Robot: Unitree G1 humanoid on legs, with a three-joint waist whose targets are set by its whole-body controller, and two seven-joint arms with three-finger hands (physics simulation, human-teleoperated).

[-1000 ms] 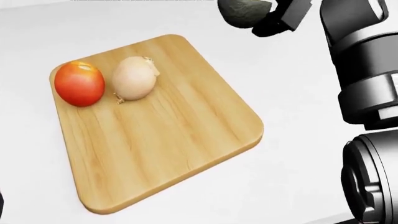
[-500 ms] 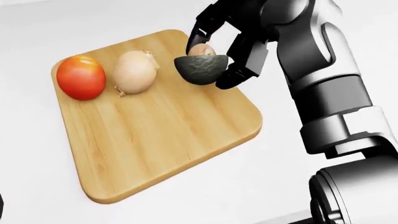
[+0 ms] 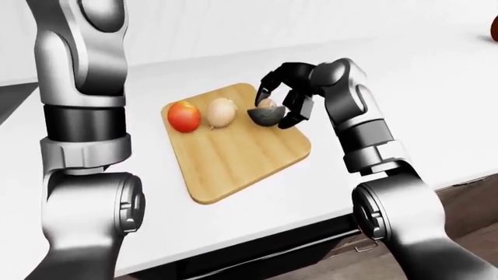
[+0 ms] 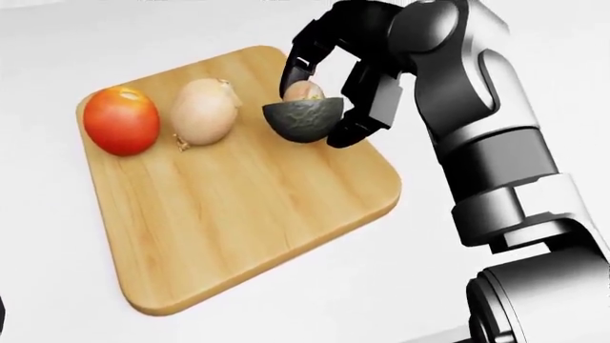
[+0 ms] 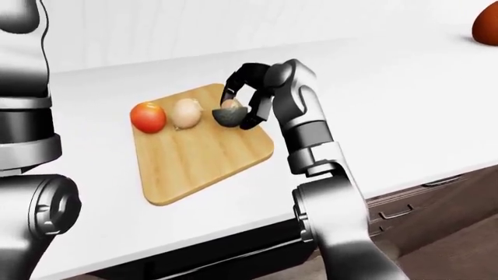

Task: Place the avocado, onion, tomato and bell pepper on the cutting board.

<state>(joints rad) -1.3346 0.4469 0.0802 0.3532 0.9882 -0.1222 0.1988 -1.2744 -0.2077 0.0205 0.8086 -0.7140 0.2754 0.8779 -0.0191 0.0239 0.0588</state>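
A wooden cutting board [image 4: 238,214] lies on the white counter. On its upper left part sit a red tomato [image 4: 121,120] and, just to the right of it, a pale onion [image 4: 203,111]. My right hand [image 4: 322,100] is shut on a dark avocado half [image 4: 305,119] with its pit showing, held low over the board's upper right part, just right of the onion. Whether the avocado touches the wood I cannot tell. A red-orange rounded thing [image 5: 487,26], possibly the bell pepper, shows at the right-eye view's top right edge. My left hand is out of view.
The white counter [image 3: 404,76] stretches to the right of the board. My left arm [image 3: 82,116] stands upright at the left of the left-eye view. Dark drawers [image 5: 420,216] lie under the counter's near edge.
My right hand has brought the avocado half down and left from the head view's top edge to above the board beside the onion. Tomato and onion have stayed put.
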